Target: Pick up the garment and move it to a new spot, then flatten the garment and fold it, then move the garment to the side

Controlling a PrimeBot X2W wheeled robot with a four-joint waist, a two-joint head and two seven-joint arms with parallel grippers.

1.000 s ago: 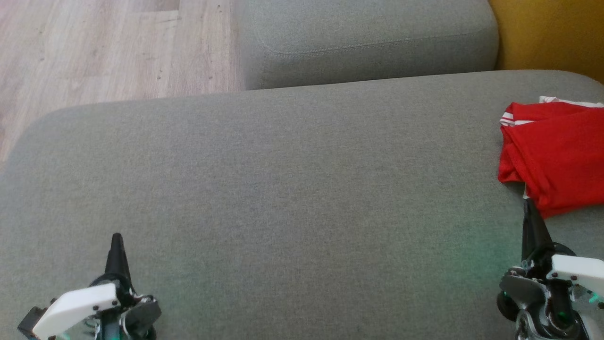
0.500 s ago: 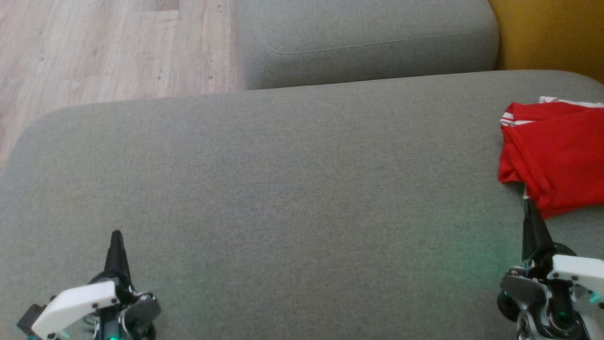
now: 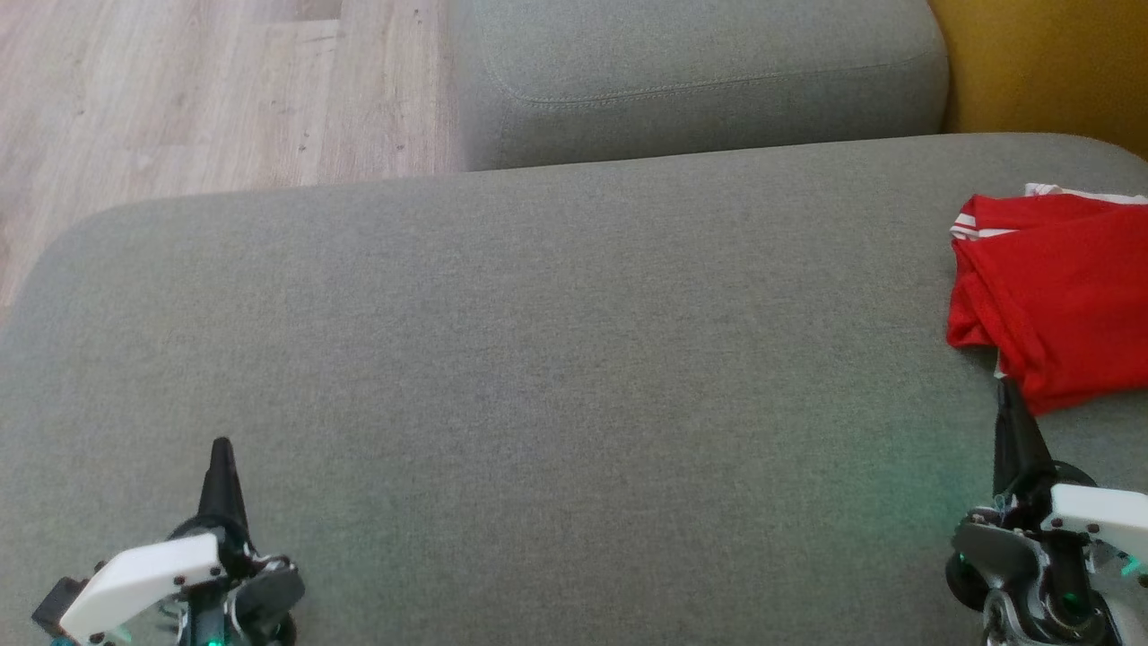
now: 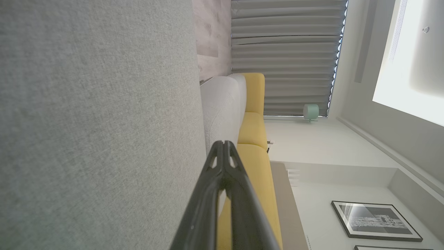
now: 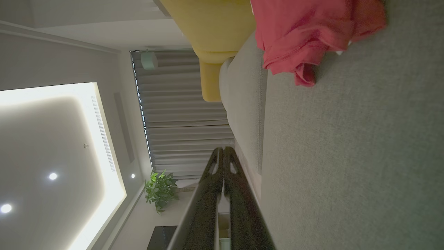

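The left gripper (image 3: 221,446) is clenched tight. Its two dark fingers (image 4: 211,194) are pressed together along their length into one narrow point, and nothing is caught between them. It sits at the near left of the wide grey seat cushion (image 3: 574,359), pointing away from the robot across bare fabric. From here I can't tell whether it rests on the cushion or hangs just above it.

The right gripper (image 3: 1003,384) is the same: fingers (image 5: 208,205) closed flat against each other, with nothing in them. It is low over the near right of that cushion.

The garment (image 3: 1058,296) is a red top with white stripes at one edge. It lies rumpled and loosely doubled over on the far right end of the cushion and runs off the right side of the head view. It is just ahead of the right gripper and a little to its outer side. In the head view the fingertip seems to meet the near corner of the cloth. The right wrist view shows a stretch of grey cushion between the tips and the garment (image 5: 305,31), so they are near but apart. The left gripper is well apart from it, with almost the full width of the cushion between them.

A second grey cushion (image 3: 700,81) sits behind the seat. There is yellow upholstery (image 3: 1040,63) at the far right and pale wooden floor (image 3: 179,90) at the far left.
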